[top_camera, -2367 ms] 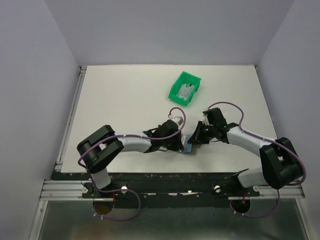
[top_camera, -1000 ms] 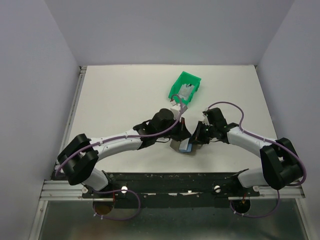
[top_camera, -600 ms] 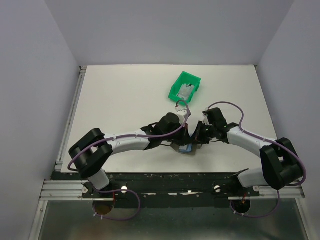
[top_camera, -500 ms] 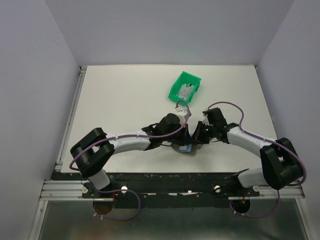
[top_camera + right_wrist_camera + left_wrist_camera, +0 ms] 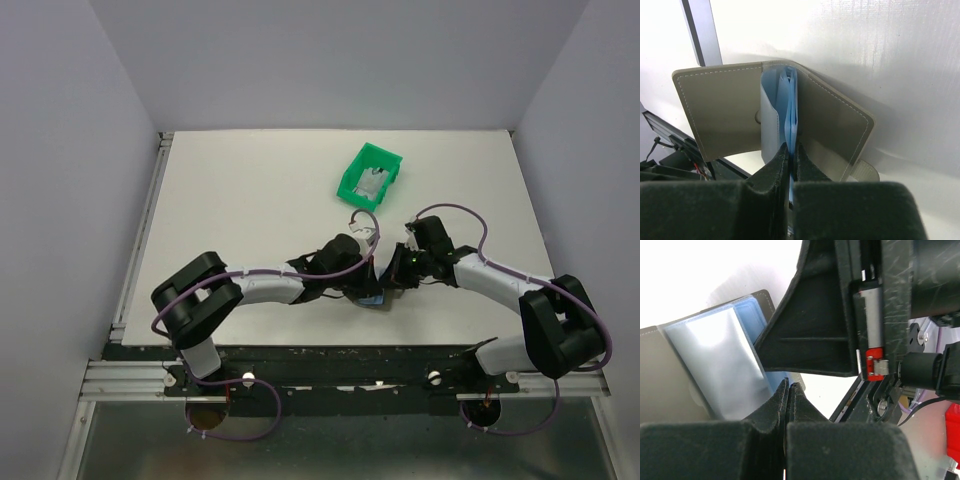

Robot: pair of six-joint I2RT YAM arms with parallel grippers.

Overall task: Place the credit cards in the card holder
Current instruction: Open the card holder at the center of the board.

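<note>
Top: boxy green plastic bin (image 5: 370,172) far on white table (image 5: 240,200) — whitish credit cards (image 5: 373,184) inside. Card holder (image 5: 376,297) near front edge, between both arm tips.

Left wrist: left gripper (image 5: 788,390), matte black pads pressed together beside card holder's glossy blue-grey sleeve.

Right wrist: right gripper (image 5: 790,155) clamped on card holder's pale blue inner sleeves — stitched grey-brown flaps spread open.

Nothing legible is showing in any view: the card holder (image 5: 720,110) is presenting plain stitched flaps, the green bin (image 5: 357,194) is bearing no readable mark, and the credit cards (image 5: 373,182) inside it are appearing too small to read.
</note>
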